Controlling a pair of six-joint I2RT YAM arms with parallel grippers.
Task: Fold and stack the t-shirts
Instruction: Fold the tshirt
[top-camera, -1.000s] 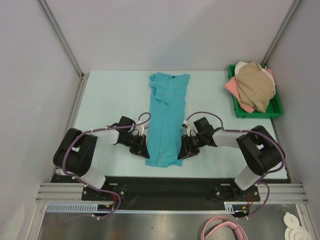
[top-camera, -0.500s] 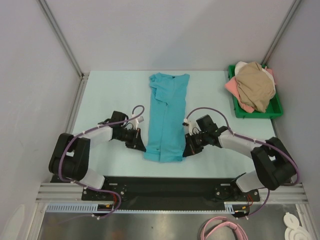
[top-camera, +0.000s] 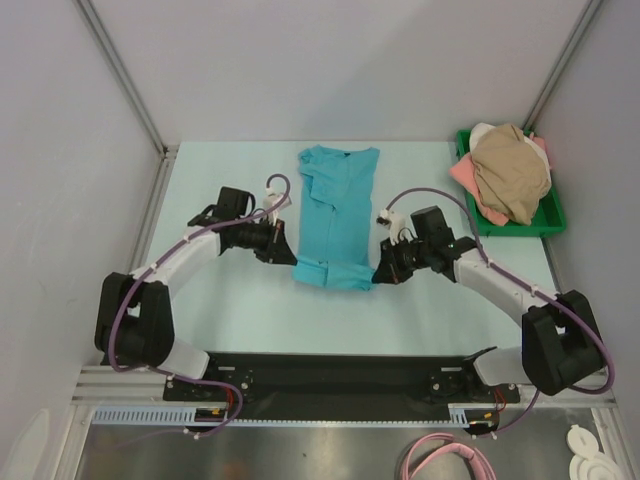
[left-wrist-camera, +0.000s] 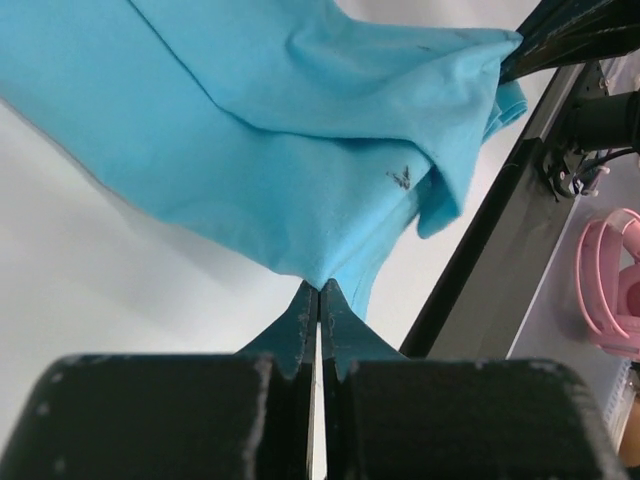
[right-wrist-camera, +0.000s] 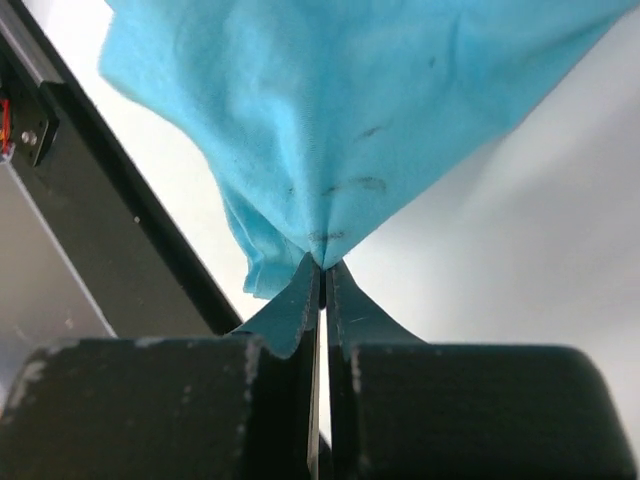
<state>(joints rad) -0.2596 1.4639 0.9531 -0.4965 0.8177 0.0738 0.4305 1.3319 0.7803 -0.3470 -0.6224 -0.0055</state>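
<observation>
Mid-fold: teal shirt (top-camera: 338, 205) sits dead centre, collar at 12 o'clock. Left gripper (top-camera: 289, 258) and right gripper (top-camera: 381, 272) are each clamped on a hem corner. Next: carry hem toward 12 o'clock evenly, lay flat, release.

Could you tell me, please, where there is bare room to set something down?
Bare table left of the teal t-shirt, and between it and the green tray. Crowded: heaped shirts in the tray; left hand and right hand pinching the t-shirt's near fold.

Pale table (top-camera: 220, 180), teal shirt (top-camera: 338, 210) lying lengthwise down its middle, green tray (top-camera: 520, 229) at the far right corner, heaped shirts (top-camera: 510, 170) inside.
</observation>
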